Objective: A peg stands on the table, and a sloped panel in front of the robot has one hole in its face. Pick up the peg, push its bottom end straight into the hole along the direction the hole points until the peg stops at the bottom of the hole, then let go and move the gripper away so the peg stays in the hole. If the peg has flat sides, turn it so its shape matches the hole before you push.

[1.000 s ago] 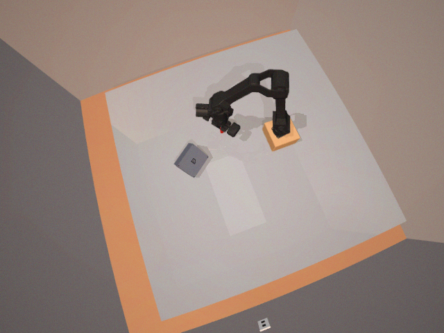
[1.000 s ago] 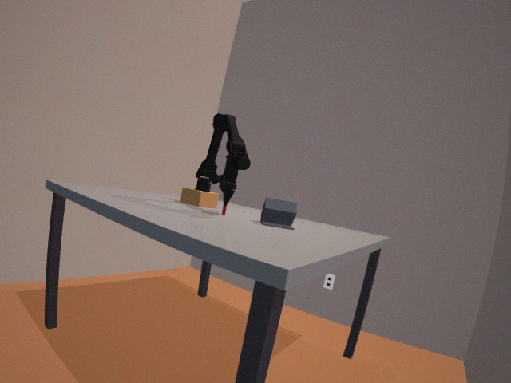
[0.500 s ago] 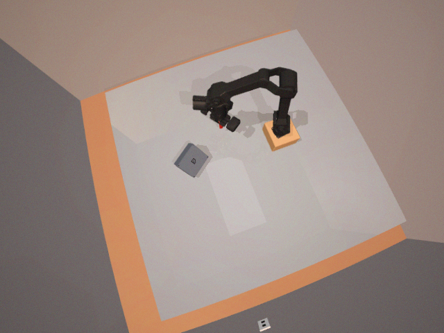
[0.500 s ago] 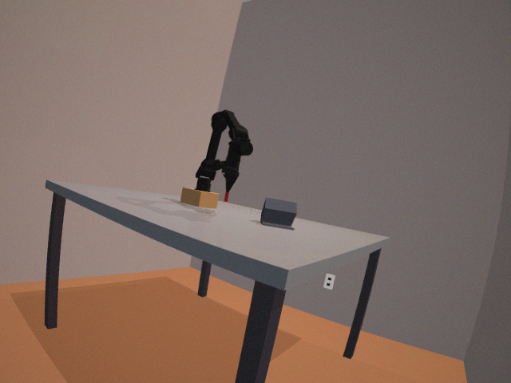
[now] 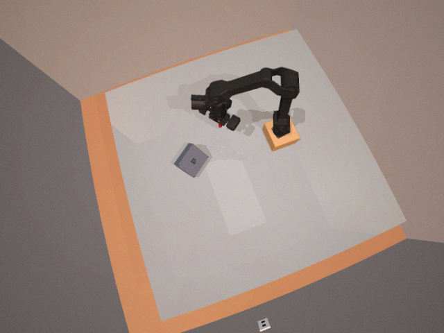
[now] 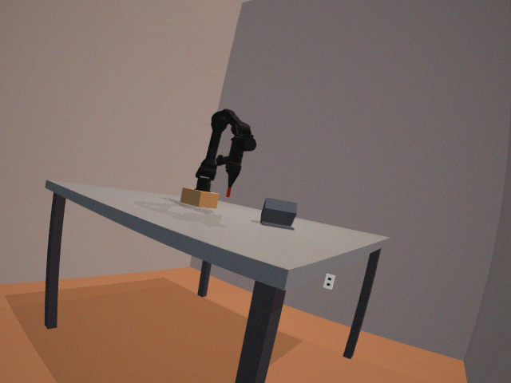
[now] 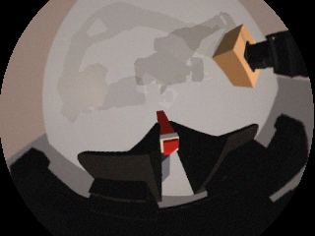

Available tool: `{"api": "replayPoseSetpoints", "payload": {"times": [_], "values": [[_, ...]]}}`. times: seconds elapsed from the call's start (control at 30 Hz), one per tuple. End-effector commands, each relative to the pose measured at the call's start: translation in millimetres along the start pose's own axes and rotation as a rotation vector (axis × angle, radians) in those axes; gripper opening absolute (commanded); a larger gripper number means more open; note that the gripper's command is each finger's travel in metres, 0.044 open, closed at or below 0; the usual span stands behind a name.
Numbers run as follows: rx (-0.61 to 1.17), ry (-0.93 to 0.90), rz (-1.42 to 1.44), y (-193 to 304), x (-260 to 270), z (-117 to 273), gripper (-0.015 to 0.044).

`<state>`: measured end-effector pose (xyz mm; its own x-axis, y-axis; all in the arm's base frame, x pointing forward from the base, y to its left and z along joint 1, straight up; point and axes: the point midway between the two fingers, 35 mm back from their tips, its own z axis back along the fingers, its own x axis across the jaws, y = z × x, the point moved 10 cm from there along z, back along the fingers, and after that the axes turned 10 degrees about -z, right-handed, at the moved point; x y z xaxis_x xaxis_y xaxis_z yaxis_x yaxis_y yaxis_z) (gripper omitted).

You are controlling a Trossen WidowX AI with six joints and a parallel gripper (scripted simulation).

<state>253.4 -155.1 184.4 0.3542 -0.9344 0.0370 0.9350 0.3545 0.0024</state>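
Note:
My gripper point(image 5: 219, 121) point(image 6: 230, 187) point(image 7: 163, 125) is shut on the red peg point(image 5: 219, 125) point(image 6: 228, 192) point(image 7: 170, 147) and holds it above the table. The peg's lower part sticks out below the fingertips, nearly upright with a slight tilt in the exterior view. In the wrist view its red end face has a pale rim and shows flat edges. The blue-grey sloped panel point(image 5: 186, 164) point(image 6: 278, 213) stands apart from the peg. Its small hole point(image 5: 193, 160) looks D-shaped in the top view. The hole's face is turned away in the exterior view.
The arm's base stands on an orange block point(image 5: 284, 141) point(image 6: 200, 198) point(image 7: 236, 61), to the right of the gripper in the top view. The grey table point(image 5: 286, 229) point(image 6: 164, 218) carries the block and the panel. The arm's shadows lie on the table top.

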Motion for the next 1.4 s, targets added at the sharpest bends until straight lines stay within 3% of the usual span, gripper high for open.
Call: {"api": "replayPoseSetpoints", "payload": {"times": [0.0,1.37], "values": [[-0.01,-0.017,0.041,6,-2,1,0.0],[-0.103,-0.151,0.411,58,-27,5,0.0]]}}
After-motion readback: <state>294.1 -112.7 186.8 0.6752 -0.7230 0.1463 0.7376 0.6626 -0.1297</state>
